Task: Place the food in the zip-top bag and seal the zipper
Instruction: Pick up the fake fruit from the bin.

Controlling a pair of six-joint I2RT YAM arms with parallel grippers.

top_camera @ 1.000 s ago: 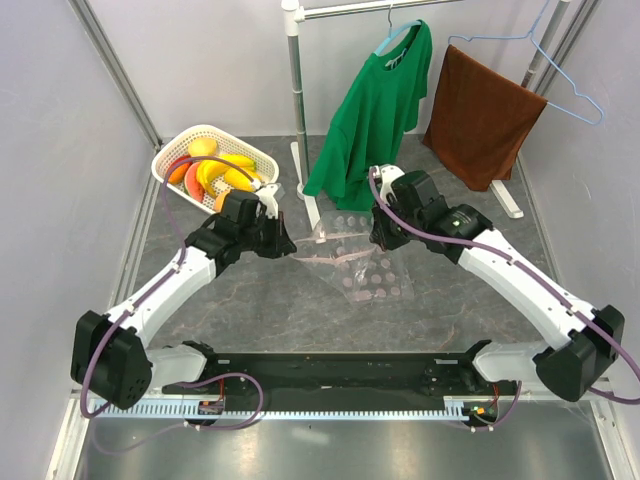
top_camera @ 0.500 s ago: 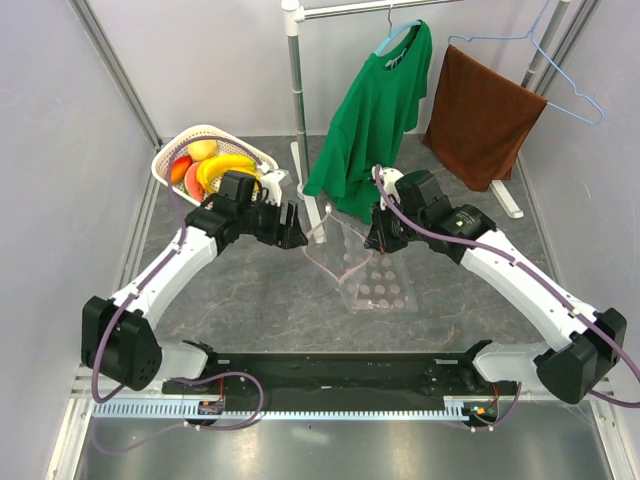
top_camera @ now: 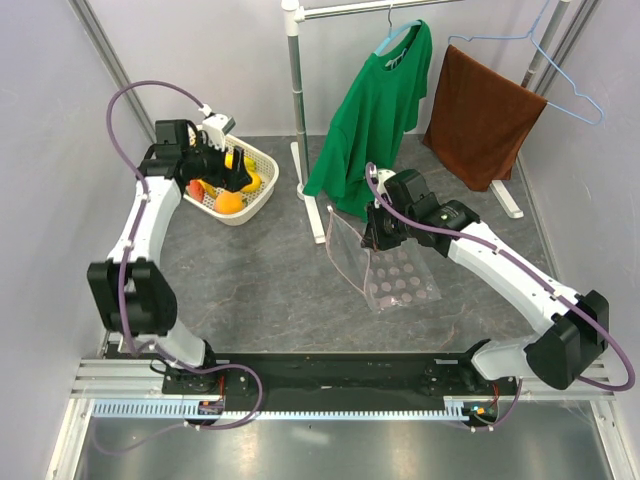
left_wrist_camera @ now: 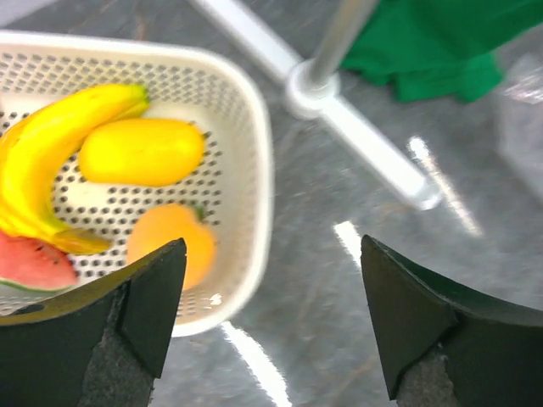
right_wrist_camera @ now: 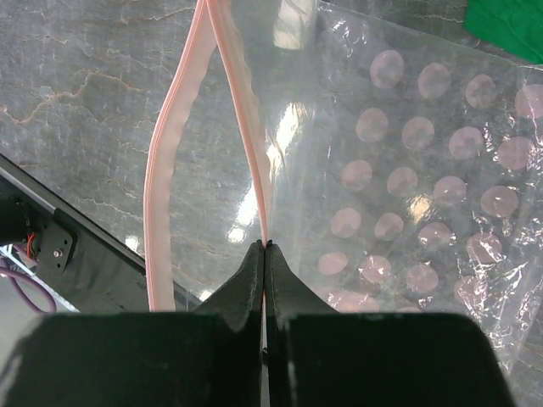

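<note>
Two claws, two different states: the right gripper (right_wrist_camera: 265, 250) has its jaws pressed tight on one lip of the zipper (right_wrist_camera: 159, 186), and the other pink lip bows away from it, so the mouth gapes. From that pinch the zip-top bag (right_wrist_camera: 424, 195) spreads out to the right, its clear dotted body crinkled and hanging above the grey table (top_camera: 270, 290), just in front of the green shirt (top_camera: 375, 110) hanging from the rack. Well apart, at the far left, the left gripper (left_wrist_camera: 271, 288) hangs with its jaws spread wide and nothing between them, over the near rim of the white basket (left_wrist_camera: 259, 170). All the food is in that basket: a banana bunch (left_wrist_camera: 51, 153), an oval yellow fruit (left_wrist_camera: 140, 151) beside it, an orange round fruit (left_wrist_camera: 170, 246) and a watermelon piece (left_wrist_camera: 30, 263) at the edge.
</note>
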